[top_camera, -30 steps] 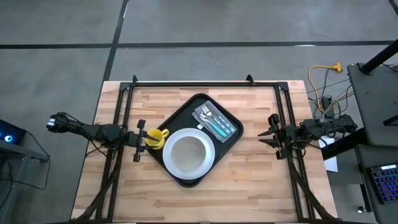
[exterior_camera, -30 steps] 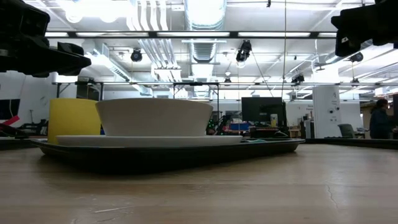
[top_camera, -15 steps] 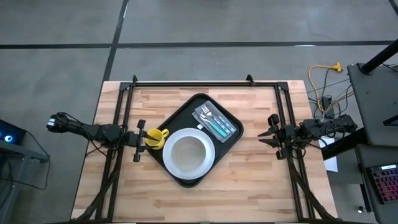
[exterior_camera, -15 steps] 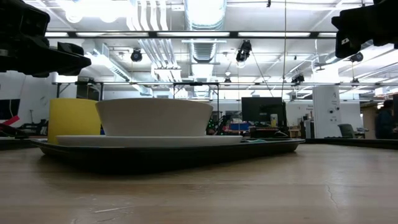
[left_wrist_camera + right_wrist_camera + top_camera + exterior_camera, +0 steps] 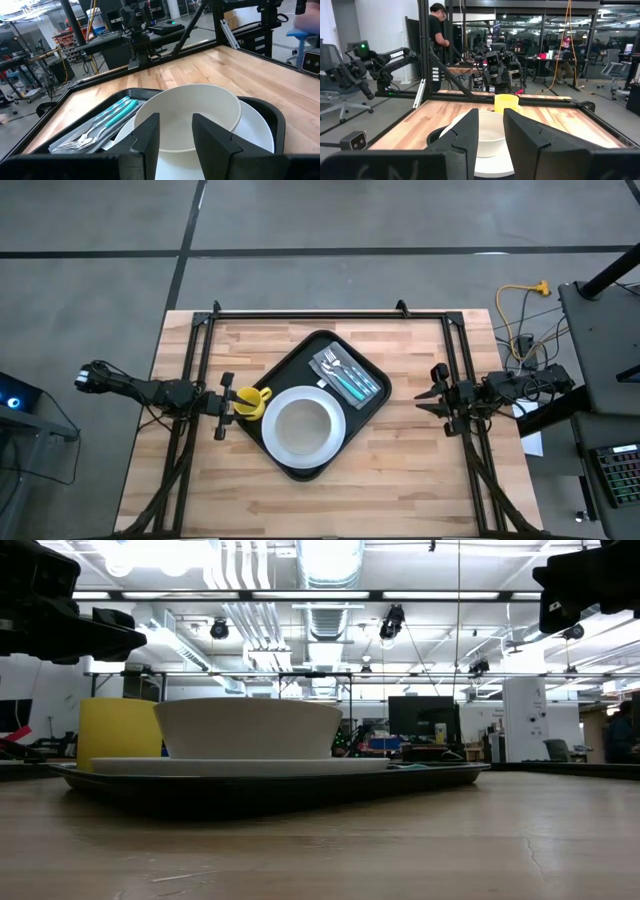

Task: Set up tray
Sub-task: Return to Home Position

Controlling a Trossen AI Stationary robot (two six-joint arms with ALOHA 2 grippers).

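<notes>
The black tray [image 5: 372, 406] lies slantwise at the table's middle. On it a white bowl [image 5: 299, 427] stands on a white plate [image 5: 336, 408]. Cutlery with teal handles [image 5: 346, 376] lies at the tray's far corner, and a yellow cup [image 5: 253, 402] stands at its left edge, also shown in the low view [image 5: 119, 730]. My left gripper [image 5: 224, 406] hangs open just left of the cup and above it [image 5: 100, 635], with the bowl [image 5: 187, 112] ahead of its fingers [image 5: 175, 122]. My right gripper [image 5: 432, 393] waits open, raised, right of the tray [image 5: 491, 117].
Bare wooden table [image 5: 420, 470] lies around the tray. A black frame of rails [image 5: 310, 313] runs along the far edge and both sides. A person [image 5: 438, 25] stands in the room beyond the table's left side.
</notes>
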